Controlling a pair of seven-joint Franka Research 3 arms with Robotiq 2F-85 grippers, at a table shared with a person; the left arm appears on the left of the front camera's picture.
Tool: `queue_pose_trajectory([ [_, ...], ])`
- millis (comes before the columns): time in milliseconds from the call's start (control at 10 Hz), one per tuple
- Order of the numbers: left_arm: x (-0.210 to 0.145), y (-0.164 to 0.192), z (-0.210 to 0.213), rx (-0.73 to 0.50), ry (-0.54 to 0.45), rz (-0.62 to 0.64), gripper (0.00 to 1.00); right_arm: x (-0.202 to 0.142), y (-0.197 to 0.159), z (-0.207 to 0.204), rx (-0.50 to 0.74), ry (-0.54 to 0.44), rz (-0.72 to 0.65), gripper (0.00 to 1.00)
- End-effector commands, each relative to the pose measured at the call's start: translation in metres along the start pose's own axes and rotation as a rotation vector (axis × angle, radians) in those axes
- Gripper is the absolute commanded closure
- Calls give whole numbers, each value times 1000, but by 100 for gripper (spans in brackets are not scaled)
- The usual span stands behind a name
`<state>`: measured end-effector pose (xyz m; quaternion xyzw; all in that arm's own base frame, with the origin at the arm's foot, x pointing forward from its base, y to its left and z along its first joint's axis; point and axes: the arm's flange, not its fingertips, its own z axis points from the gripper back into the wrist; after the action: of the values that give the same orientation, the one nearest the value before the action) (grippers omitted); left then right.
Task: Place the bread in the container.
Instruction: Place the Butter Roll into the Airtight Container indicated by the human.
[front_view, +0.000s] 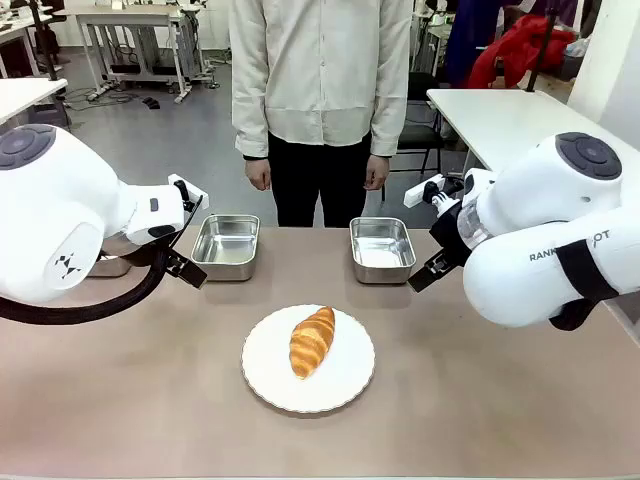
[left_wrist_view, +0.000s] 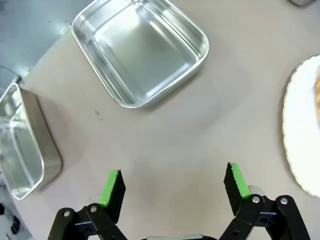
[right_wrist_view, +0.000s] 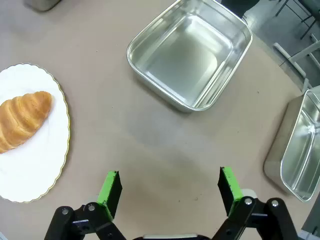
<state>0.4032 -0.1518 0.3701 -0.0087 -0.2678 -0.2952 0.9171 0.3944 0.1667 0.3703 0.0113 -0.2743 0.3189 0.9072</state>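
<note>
The bread (front_view: 312, 340), a golden-brown ridged roll, lies on a round white plate (front_view: 345, 385) at the table's middle. Behind it stand two shallow steel containers, one at the left (front_view: 227, 246) and one at the right (front_view: 381, 249), both holding nothing. My left gripper (front_view: 188, 270) hovers beside the left one, and in the left wrist view it (left_wrist_view: 175, 179) is open over bare table, with that container (left_wrist_view: 140, 50) ahead. My right gripper (front_view: 425, 276) hangs beside the right container. It (right_wrist_view: 170, 180) is open too, over bare table.
A third steel pan (left_wrist_view: 20, 150) sits at the table's far left, and another (right_wrist_view: 300, 150) at the far right. A person stands at the far edge with both hands (front_view: 258, 175) hanging down. The plate's rim (left_wrist_view: 300, 135) shows at the left wrist view's right edge.
</note>
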Motion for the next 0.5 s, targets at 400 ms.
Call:
queue_pose_trajectory([
  [400,0,0,0,0,0,0,0,0,0,0,0,0,0,0],
])
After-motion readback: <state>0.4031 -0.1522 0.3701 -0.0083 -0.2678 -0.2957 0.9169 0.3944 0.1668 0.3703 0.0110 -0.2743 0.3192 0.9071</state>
